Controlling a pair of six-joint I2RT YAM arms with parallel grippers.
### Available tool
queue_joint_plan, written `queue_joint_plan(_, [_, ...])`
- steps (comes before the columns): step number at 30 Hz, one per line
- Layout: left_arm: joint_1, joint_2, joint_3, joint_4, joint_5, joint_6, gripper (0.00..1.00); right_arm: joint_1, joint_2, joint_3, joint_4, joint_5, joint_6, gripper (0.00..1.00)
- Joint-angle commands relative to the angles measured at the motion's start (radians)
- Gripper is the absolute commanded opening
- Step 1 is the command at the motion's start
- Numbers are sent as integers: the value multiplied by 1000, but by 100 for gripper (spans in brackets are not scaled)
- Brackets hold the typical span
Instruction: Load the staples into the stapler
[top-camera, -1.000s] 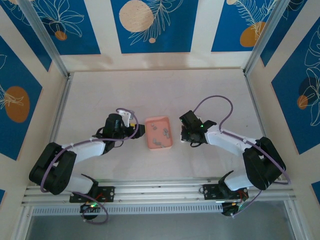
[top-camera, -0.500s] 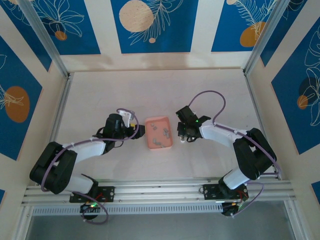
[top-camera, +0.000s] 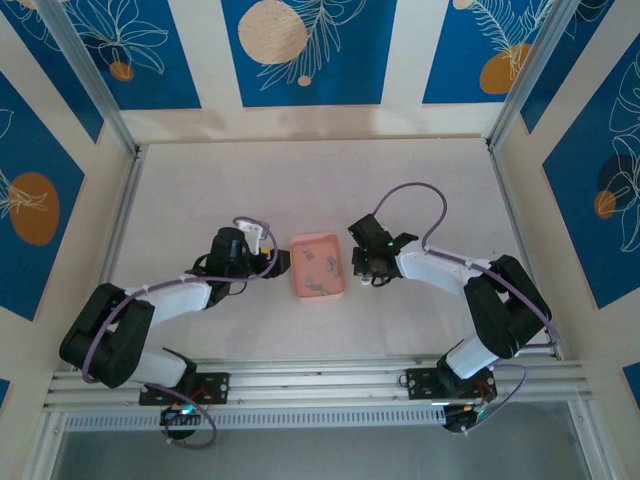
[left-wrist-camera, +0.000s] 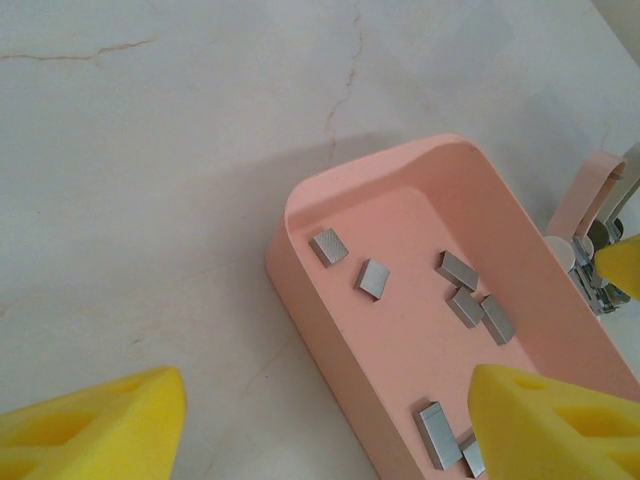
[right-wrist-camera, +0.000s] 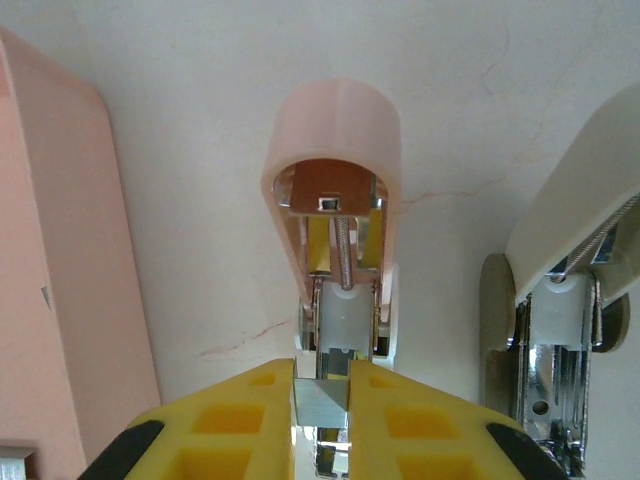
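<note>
Several grey staple strips (left-wrist-camera: 460, 270) lie loose in the salmon-pink tray (left-wrist-camera: 330, 320), which sits mid-table (top-camera: 300, 283). The pink stapler (right-wrist-camera: 332, 130) lies open just right of the tray (top-camera: 362, 270), its metal channel and spring facing the right wrist camera. My right gripper (right-wrist-camera: 322, 402) is shut on one staple strip (right-wrist-camera: 320, 400), held directly over the stapler's open channel. My left gripper (left-wrist-camera: 320, 440) stands open at the tray's left edge (top-camera: 283, 260), one yellow finger (left-wrist-camera: 560, 425) over the tray and the other over the table, nothing between them.
A second stapler part with a white top and chrome base (right-wrist-camera: 560, 330) lies to the right of the pink one. White marbled tabletop surrounds the tray; aluminium rails (top-camera: 120, 220) and patterned walls bound the table.
My right gripper has moved left and slightly forward, from only a little farther right of the tray to right beside it over the stapler. The left arm has stayed still.
</note>
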Motion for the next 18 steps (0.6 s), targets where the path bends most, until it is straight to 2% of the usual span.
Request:
queue_joint_plan(1, [-10,0,-9,19,-10,18,74,7,7,-1,-28,13,11,18])
queue_joint_plan(18, [-10,4,-8,22,-6,17,74,5,-5,-23,-27,24,19,18])
